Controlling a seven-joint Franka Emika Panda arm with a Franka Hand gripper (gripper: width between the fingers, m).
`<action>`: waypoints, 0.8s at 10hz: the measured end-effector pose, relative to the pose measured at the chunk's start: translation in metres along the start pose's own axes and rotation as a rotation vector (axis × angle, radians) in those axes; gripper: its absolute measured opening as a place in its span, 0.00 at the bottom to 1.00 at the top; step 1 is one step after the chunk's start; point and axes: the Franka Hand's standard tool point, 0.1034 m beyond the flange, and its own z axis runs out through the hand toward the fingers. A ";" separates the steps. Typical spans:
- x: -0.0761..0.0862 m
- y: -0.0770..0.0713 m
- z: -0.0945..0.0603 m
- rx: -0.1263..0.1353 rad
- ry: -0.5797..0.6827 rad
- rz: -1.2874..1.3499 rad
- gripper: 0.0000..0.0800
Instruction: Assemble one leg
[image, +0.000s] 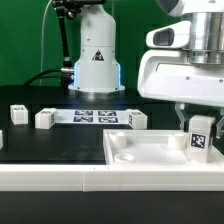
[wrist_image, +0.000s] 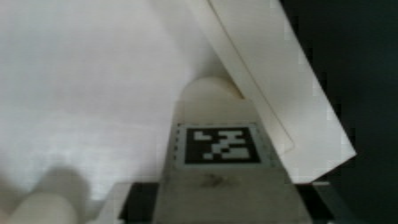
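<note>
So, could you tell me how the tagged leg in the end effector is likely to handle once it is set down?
The leg looks like rigid moulded plastic, so probably stiff. It seems small, likely light. It stands taller than wide above the white panel, so it may tip if nudged. In the wrist view its face looks smooth, perhaps slippery.

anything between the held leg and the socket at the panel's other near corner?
Nothing. In the exterior view, only bare panel floor separates the leg, held in the hand, from the socket.

My exterior view is evenly lit and fairly sharp, though the white panel (image: 150, 150) glares against the dark table (image: 50, 140). My wrist view is soft, dimmer and blurred throughout.
</note>
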 end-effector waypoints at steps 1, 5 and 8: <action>0.000 0.000 0.000 0.000 -0.001 0.061 0.36; -0.003 -0.001 -0.001 -0.006 0.001 0.455 0.36; -0.002 0.000 0.000 -0.001 -0.005 0.484 0.36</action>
